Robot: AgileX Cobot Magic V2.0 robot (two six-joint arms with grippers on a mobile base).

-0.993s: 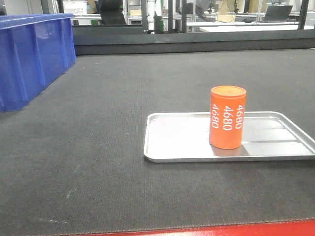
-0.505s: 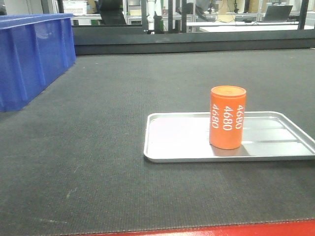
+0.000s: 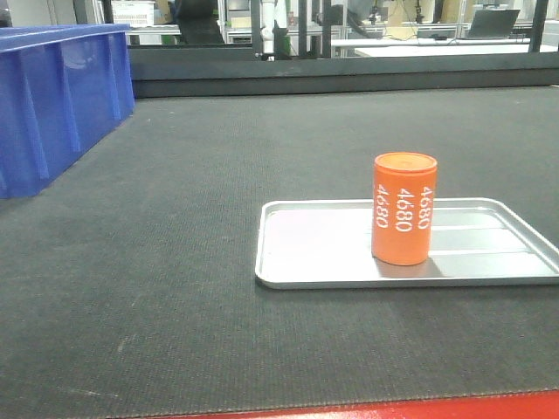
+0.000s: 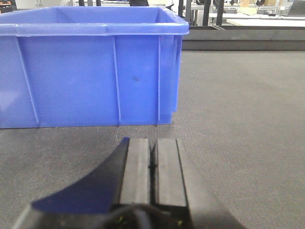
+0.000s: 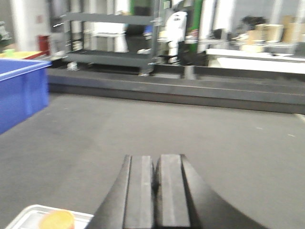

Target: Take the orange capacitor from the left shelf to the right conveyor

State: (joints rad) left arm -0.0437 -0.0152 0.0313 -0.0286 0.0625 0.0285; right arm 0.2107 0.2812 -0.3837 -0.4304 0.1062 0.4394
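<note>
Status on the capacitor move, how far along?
Looks essentially done: the orange capacitor stands upright in the silver tray lying on the conveyor belt. Nothing is in hand: the left gripper and right gripper are both shut on nothing, clear of the capacitor. A shelf is in view in the background. Nothing visibly left, unless it should sit on bare belt instead.

Silver tray (image 3: 314, 249) cut off at right; right wrist view blurred.
</note>
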